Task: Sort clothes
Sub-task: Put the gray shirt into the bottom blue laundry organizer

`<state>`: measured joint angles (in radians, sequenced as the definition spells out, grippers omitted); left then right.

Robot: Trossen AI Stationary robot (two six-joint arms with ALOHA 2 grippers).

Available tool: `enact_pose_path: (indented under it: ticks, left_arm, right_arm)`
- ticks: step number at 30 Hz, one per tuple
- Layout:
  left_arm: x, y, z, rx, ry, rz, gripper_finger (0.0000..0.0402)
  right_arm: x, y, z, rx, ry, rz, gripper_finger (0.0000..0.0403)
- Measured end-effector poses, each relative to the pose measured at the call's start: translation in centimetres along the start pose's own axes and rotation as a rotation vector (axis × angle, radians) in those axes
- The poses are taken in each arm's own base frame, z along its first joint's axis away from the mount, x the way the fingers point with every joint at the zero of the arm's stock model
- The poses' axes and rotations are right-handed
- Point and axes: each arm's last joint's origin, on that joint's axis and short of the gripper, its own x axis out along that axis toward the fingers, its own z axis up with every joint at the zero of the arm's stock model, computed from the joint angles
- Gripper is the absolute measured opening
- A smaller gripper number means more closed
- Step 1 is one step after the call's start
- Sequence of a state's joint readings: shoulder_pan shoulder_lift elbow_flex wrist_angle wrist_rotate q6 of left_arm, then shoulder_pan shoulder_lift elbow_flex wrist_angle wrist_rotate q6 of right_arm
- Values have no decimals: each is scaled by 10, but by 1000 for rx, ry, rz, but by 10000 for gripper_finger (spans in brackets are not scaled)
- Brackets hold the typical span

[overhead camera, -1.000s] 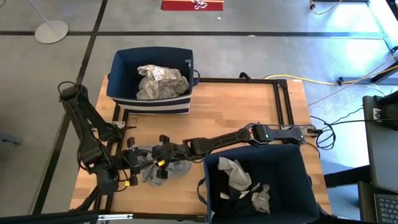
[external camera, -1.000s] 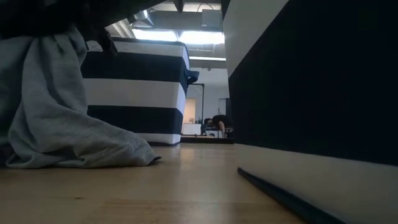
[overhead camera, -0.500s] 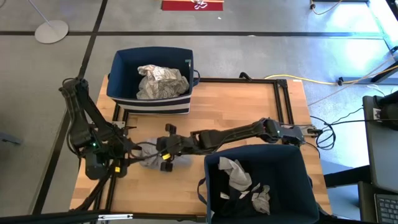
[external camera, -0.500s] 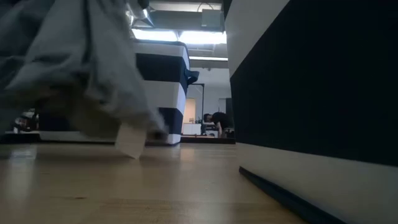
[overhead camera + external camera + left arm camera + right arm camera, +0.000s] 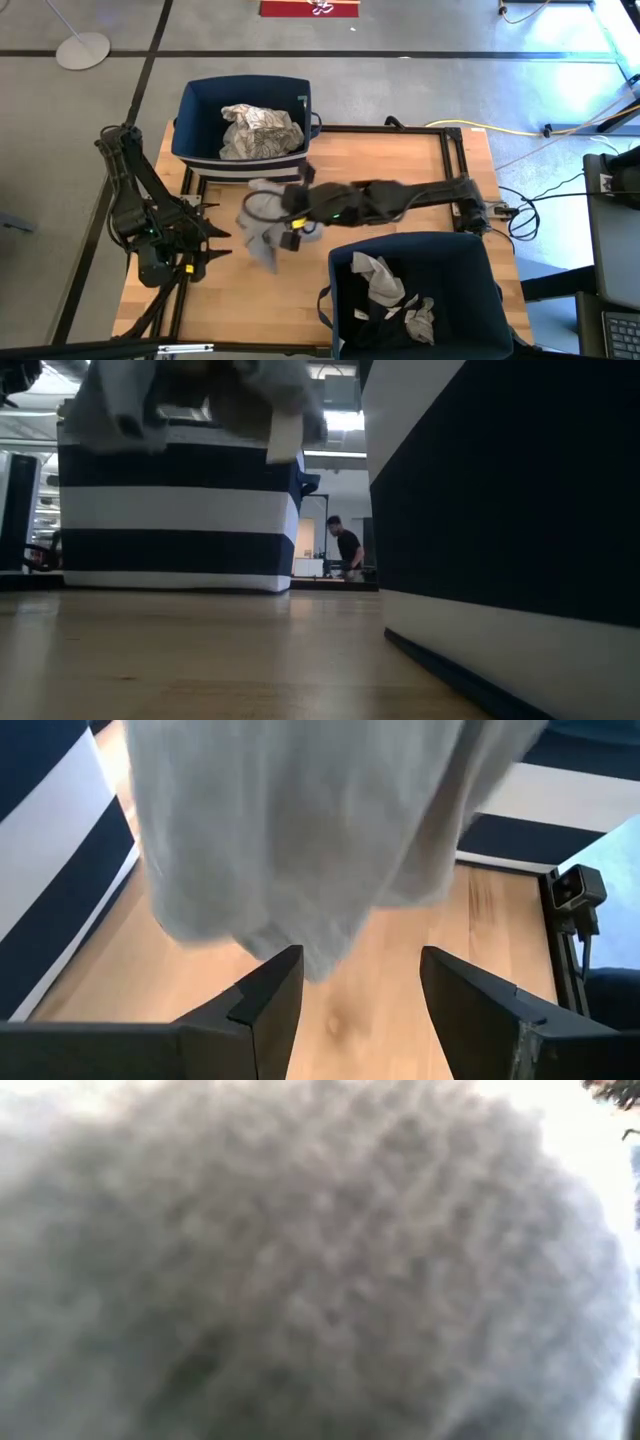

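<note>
Two navy bins: far bin holds one patterned white garment; near bin holds several garments, count unclear. One grey garment beside far bin. Two arms.

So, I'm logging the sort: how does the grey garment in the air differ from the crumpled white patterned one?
The grey fabric garment hangs off the table from the right gripper; the white patterned fabric garment lies crumpled in the striped navy fabric bin. The first is plain, the second marked. Both are soft cloth.
</note>
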<state>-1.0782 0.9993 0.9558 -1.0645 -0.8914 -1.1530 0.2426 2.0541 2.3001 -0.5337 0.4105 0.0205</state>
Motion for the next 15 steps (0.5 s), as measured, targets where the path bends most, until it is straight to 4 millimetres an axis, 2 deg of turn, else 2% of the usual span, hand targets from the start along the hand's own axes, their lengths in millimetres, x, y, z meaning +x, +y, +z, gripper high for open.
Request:
enact_pose_path:
  ticks: [7,15]
  left_arm:
    - [0,0,0,-1,-10,4,192]
    - [1,-1,0,-22,-26,13,192]
  right_arm:
    - [-56,-6,35,16,-108,56,34]
    - [-130,3,59,17,-170,90,33]
